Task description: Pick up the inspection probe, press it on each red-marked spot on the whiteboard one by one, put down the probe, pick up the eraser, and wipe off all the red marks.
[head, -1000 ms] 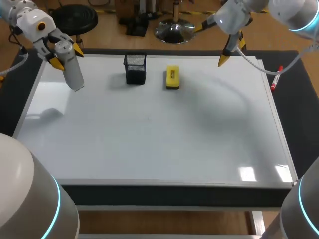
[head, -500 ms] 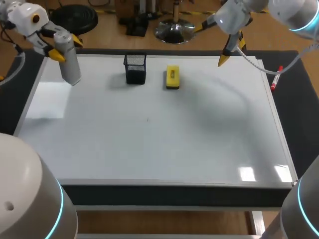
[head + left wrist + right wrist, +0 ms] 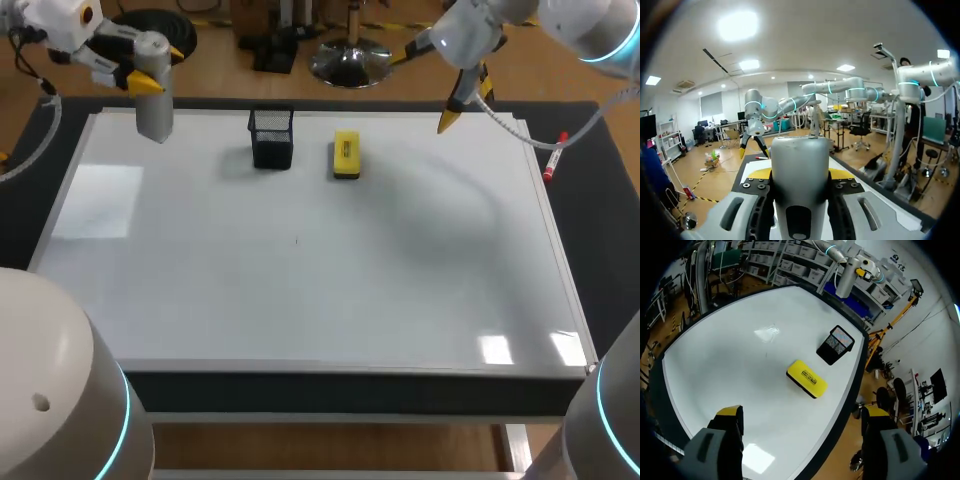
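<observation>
Left gripper (image 3: 158, 68): closed on the inspection probe (image 3: 154, 105), one finger pressing each side of its grey body; the left wrist view shows the probe held squarely between the fingers

Inspection probe: a grey cylinder hanging almost upright in the air, its lower end above the far left corner of the whiteboard (image 3: 320, 290) and not touching it

What just changed: over the last second the left arm has pulled back and up towards that far left corner; the probe was tilted and lower over the left part of the board and now stands straighter and farther from the surface

Right gripper (image 3: 464, 105): fingers spread wide and holding nothing, hovering above the far right part of the board, in the same place as a second ago

Eraser (image 3: 346, 155): a yellow block lying flat on the far middle of the board, just beside a black mesh pen holder (image 3: 271, 138); neither has moved

Whiteboard surface: no red marks can be seen in any view (only a tiny dark speck near the middle, too small to identify)

What it means for the task: the probe is picked up and secure, so that step looks done; the lift away from the board suggests the arm is between touches or repositioning, and with no red spot visible I cannot say where it should press next; the eraser work has not begun
</observation>
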